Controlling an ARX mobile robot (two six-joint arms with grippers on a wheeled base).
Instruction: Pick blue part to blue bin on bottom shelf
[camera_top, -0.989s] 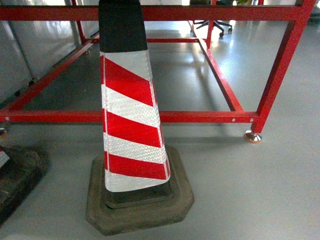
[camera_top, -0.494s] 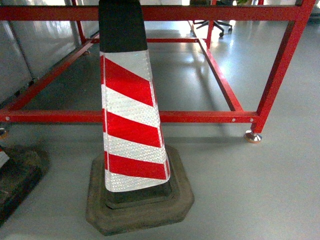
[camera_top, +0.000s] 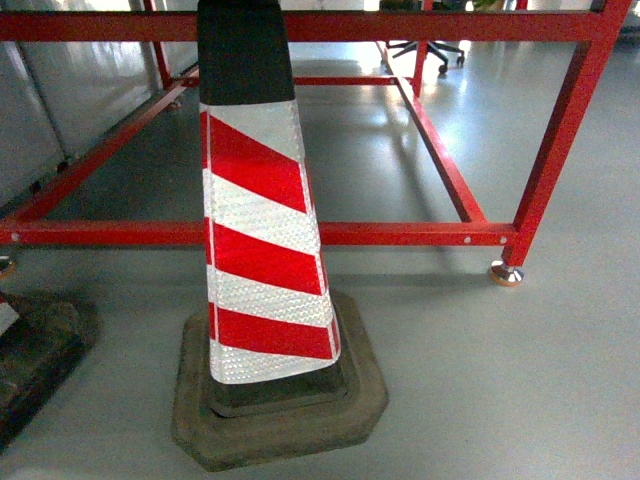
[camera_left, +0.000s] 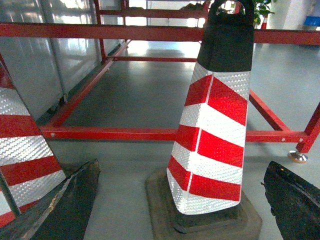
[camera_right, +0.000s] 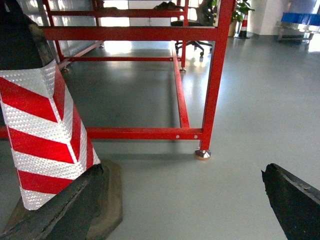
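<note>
Nothing had moved since the earlier frame. The cone (camera_top: 262, 230) stood ahead of both empty, spread jaws, left (camera_left: 175, 200) and right (camera_right: 180, 200). No blue part, bin or shelf showed nearby (only a red frame (camera_top: 400, 233), with something blue far off), so the search step remained; next, driving on to find them.

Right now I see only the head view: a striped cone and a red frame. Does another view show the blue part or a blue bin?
Observer: No blue part. The right wrist view shows something blue far off, upper right, on a steel rack; too small to name.
Operator: Do the fingers hold anything?
Observer: No; left fingers and right fingers stand wide apart, empty.
Operator: Anything on my left?
Observer: A second striped cone, in the left wrist view.
</note>
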